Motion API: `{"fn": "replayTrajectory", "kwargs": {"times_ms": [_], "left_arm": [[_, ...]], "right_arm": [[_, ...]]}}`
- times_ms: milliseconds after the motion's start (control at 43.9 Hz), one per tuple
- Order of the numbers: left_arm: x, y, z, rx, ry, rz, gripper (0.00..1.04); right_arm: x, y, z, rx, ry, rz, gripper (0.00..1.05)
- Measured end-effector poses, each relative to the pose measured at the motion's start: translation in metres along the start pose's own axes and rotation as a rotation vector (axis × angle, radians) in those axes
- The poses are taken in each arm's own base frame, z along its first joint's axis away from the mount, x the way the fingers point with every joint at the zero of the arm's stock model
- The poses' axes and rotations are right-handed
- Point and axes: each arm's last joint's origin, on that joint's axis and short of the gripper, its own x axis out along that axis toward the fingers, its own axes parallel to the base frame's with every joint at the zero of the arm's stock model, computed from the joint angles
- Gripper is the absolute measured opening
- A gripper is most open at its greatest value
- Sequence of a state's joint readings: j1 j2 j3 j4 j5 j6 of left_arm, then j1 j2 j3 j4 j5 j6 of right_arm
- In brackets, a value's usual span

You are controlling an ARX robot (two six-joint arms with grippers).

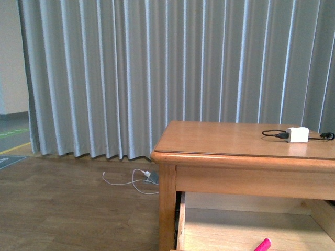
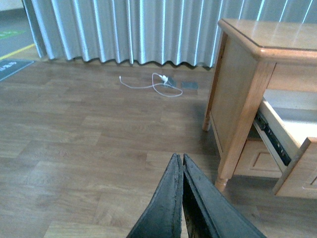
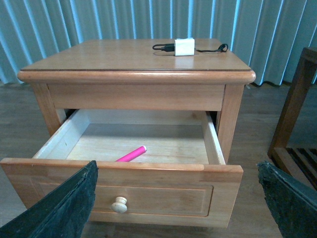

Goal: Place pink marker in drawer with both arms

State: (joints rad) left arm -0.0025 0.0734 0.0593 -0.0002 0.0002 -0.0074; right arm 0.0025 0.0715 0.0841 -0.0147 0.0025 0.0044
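Note:
The pink marker (image 3: 132, 153) lies on the pale floor inside the open upper drawer (image 3: 124, 193) of the honey-coloured wooden cabinet; its tip also shows at the bottom of the front view (image 1: 263, 244). The drawer is pulled well out, its round knob (image 3: 119, 204) facing my right gripper. My right gripper (image 3: 178, 198) is open and empty, in front of the drawer front, its fingers (image 3: 64, 208) wide apart. My left gripper (image 2: 179, 157) is shut and empty, over the wood floor left of the cabinet, whose open drawer (image 2: 287, 144) shows from the side. Neither arm shows in the front view.
A white charger block (image 3: 184, 46) with a black cable lies on the cabinet top (image 1: 230, 138). A white cable (image 2: 148, 84) lies on the floor by the grey curtain (image 1: 157, 73). A dark wooden piece of furniture (image 3: 297, 124) stands to the cabinet's right.

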Motion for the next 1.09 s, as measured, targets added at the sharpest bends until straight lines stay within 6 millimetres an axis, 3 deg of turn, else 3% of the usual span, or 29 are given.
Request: {"fn": "replayTrajectory", "kwargs": {"times_ms": [592, 865, 956, 1092], "left_arm": [[-0.003, 0.0, -0.007, 0.001, -0.032, 0.001, 0.05], [-0.003, 0.0, -0.007, 0.002, -0.032, 0.001, 0.47], [-0.003, 0.0, -0.007, 0.002, -0.032, 0.001, 0.67], [-0.003, 0.0, -0.007, 0.002, -0.032, 0.001, 0.96]], "right_arm": [[0.0, 0.0, 0.0, 0.0, 0.001, 0.0, 0.96], [0.0, 0.0, -0.001, 0.007, 0.017, -0.015, 0.96], [0.002, 0.001, -0.005, 0.046, 0.245, -0.099, 0.96], [0.017, 0.005, -0.013, 0.085, 0.467, -0.001, 0.96]]}}
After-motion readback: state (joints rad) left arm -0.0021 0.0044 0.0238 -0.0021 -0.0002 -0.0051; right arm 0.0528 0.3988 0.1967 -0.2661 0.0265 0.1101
